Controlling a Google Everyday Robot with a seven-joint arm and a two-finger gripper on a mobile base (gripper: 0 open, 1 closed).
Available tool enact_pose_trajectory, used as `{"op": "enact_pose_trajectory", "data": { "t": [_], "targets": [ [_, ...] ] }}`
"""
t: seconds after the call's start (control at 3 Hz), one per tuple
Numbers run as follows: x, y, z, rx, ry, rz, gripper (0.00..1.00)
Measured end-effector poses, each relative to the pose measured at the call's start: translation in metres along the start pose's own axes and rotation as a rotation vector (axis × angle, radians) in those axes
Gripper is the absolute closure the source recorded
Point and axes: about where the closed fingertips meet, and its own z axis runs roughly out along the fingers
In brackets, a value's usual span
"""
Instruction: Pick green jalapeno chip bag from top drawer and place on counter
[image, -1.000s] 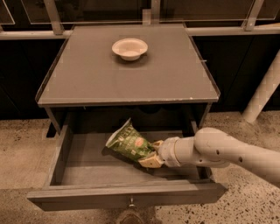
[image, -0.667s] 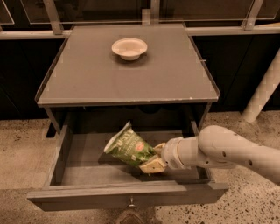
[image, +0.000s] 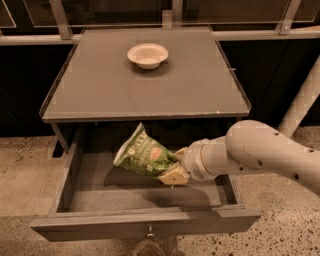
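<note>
— Green foil, crinkly, white along the top edge: the green jalapeno chip bag (image: 142, 155), held up inside the open top drawer (image: 145, 220). Tilted, white edge up and to the left, reddish oval logo turned toward the camera.

— Resting on the drawer bottom?

— Seemingly not. Lifted clear of the boards, with a dark shadow spread beneath it. Roughly mid-drawer, just under the front lip of the counter (image: 150, 95), not on top of it.

— And the gripper?

— Gripper (image: 172, 167) at the bag's lower right end, reaching in from the right. Tan fingers (image: 172, 176) clamped on that end of the foil, with the bag pinched between them.

— Behind it?

— White arm (image: 250, 150), thick and rounded, dotted with small dark holes along the shell. Entering from the right edge and crossing above the drawer's right wall.

— More on the drawer?

— Pulled well out of the cabinet. Grey wood, wide and shallow, flat front panel nearest the camera, small metal knob (image: 149, 233) at the panel's centre.

— Up top?

— Matte grey and square, with thin edge trim. White bowl (image: 147, 55) upright near the back, about centred, well apart from the bag.

— Around the cabinet?

— Speckled floor (image: 25, 170) on both sides. Pale slanted post (image: 302, 100) at the right, near the arm. Metal rail (image: 30, 39) running along the back, behind the counter, with dark panels below.
</note>
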Motion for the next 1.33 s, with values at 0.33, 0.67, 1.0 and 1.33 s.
{"op": "enact_pose_trajectory", "data": {
  "t": [0.33, 0.67, 1.0, 1.33],
  "targets": [
    [0.0, 0.0, 0.0, 0.0, 0.0, 0.0, 1.0],
    [-0.012, 0.0, -0.011, 0.008, -0.019, -0.032, 1.0],
    [-0.061, 0.002, -0.053, 0.045, -0.086, -0.166, 1.0],
    [-0.099, 0.003, -0.083, 0.05, -0.112, -0.267, 1.0]
  ]
}}
